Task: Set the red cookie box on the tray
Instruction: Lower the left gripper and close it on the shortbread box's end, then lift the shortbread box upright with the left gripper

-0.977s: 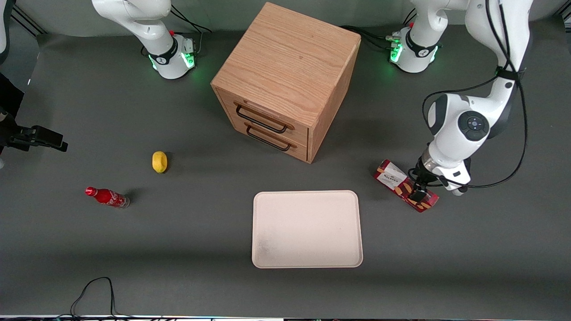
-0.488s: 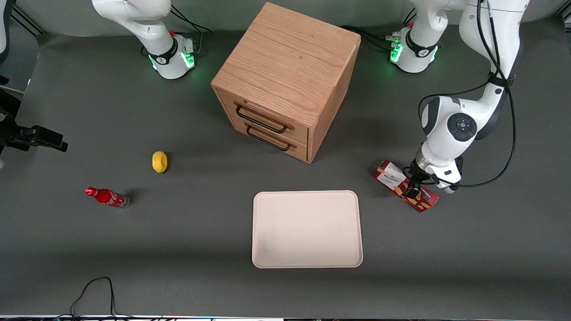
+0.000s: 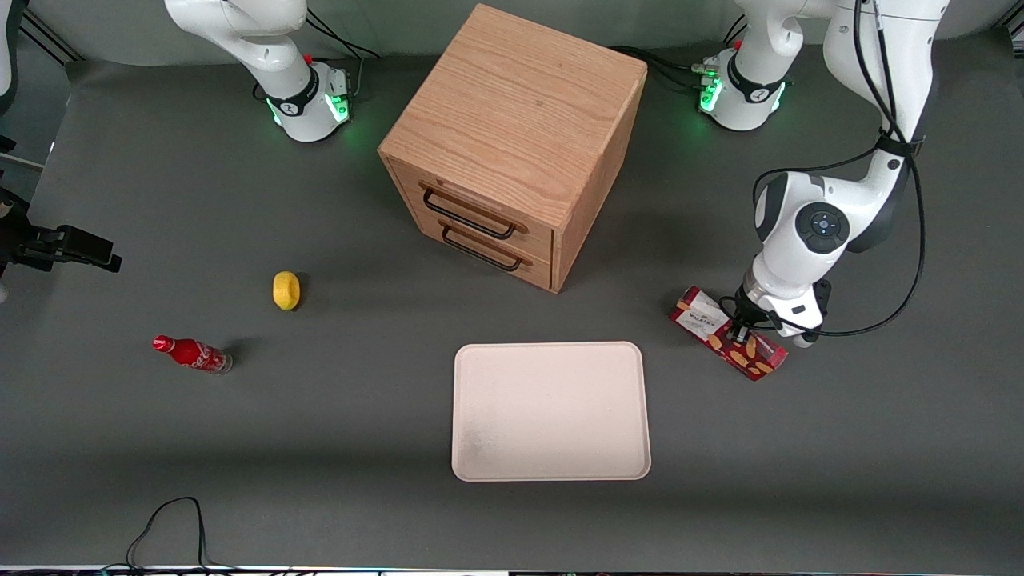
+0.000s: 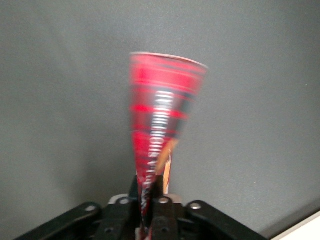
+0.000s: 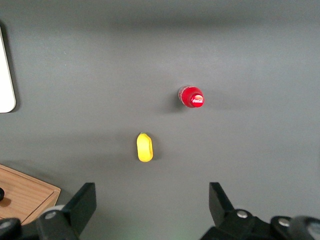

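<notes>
Going across the front view, starting at the parked arm's end of the table (image 3: 320,464): one small red cola bottle (image 3: 192,354) is lying on its side. One yellow lemon (image 3: 286,290) is sitting a bit farther from the camera than the bottle. Next, one wooden cabinet (image 3: 512,136) is standing in the middle with two drawers, each wearing one dark handle. One cream tray (image 3: 550,412) is lying in front of those drawers, nearer the camera, with rounded corners and a low rim.

Now the thing that matters: one red cookie box (image 3: 712,324), and it's sitting on the table just beside the tray, toward the working arm's end, not touching it. It's a long slim dark-red carton lying at a diagonal. The white label end is pointing toward the cabinet and the tan cookie pictures are showing on the end nearer the camera. It's looking clearly shorter than the tray's side. In the wrist view the box (image 4: 162,115) is coming out blurry, with red stripes and a line of white lettering down its length.

The gripper (image 3: 742,334) is sitting right down on the box, around the middle of its length. Up close the gripper (image 4: 151,197) is pinching the carton, with both fingers pressed tight against its narrow sides.
</notes>
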{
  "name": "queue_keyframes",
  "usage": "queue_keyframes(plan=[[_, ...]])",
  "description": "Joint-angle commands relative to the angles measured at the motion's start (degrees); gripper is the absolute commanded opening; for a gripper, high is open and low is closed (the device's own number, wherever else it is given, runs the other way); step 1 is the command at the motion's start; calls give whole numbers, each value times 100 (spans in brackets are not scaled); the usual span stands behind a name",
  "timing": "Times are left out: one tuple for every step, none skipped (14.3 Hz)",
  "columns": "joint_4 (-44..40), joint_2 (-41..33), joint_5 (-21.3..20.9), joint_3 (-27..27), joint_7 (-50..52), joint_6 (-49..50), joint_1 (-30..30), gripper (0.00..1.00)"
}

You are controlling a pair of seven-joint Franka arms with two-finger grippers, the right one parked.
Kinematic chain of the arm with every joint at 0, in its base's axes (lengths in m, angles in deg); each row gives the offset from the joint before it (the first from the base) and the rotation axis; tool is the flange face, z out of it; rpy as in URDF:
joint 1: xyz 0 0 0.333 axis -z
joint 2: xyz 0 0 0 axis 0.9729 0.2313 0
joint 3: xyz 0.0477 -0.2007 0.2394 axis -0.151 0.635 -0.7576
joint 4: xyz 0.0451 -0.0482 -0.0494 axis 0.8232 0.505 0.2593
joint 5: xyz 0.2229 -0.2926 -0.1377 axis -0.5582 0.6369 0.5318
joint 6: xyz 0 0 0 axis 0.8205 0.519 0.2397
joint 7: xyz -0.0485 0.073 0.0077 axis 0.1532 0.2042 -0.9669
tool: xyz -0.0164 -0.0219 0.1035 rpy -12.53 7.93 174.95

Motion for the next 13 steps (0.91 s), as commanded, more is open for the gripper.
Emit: queue_keyframes(plan=[[-163,-272,-192,-17,71,523,59,0],[-312,-368,-201,-16,62,769,59,0],[-487,-448,-201,-8,62,1076,59,0],[-689,-553,-209,-8,44,1427,59,0],[-917,-658,-201,1,10,1822,50,0],[-1207,-773,-201,1,-26,2279,50,0],[-1523,-869,-201,1,-96,2736,50,0],[-1865,-949,-201,1,-209,3202,24,0],[-2278,-976,-192,1,-367,3650,-2,0],[-2717,-976,-166,-16,-508,4098,-20,0],[-3156,-967,-139,-25,-675,4546,-29,0],[-3526,-967,-122,-34,-868,4934,-38,0],[-3808,-967,-122,-25,-1044,5190,-38,0]])
